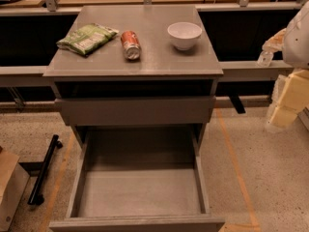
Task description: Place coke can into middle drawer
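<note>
The coke can (130, 45), red with a silver end facing me, lies on its side on top of the grey cabinet (145, 64), between a green crisp bag and a white bowl. The middle drawer (140, 190) is pulled wide open below, with a bare grey floor and nothing in it. My gripper (284, 105) hangs at the right edge of the view, to the right of the cabinet and above its top, well away from the can. It holds nothing that I can see.
A green crisp bag (87, 37) lies left of the can. A white bowl (184, 35) stands right of it. Another grey drawer front (135, 110) sits above the open drawer. A black bar (44, 170) and a box (9, 187) lie on the floor at left.
</note>
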Tool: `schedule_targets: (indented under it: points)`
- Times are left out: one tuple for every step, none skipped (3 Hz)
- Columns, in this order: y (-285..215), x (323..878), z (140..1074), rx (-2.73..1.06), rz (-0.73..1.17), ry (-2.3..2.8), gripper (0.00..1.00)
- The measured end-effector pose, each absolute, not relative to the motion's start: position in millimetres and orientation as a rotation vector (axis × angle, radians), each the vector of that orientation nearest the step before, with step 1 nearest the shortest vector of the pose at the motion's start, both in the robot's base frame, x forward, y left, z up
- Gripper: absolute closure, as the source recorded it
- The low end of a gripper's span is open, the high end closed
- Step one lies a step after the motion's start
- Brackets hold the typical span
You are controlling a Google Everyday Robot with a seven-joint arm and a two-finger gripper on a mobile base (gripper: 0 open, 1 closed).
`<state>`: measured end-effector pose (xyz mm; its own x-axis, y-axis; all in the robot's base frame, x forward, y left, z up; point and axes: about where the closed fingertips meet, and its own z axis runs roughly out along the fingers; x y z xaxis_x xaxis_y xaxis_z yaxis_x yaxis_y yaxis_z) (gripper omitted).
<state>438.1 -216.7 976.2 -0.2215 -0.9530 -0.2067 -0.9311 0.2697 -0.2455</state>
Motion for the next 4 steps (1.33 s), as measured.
schedule_targets:
  points:
    - [-217, 438, 976, -1.725, -0.098, 2.232, 0.0]
    - [-188, 457, 959, -1.73, 0.018, 2.16, 0.0]
    - [-156, 482, 944, -1.728, 0.119, 2.086, 0.0]
    - [-106, 519, 931, -1.727, 0.204, 1.981, 0.0]
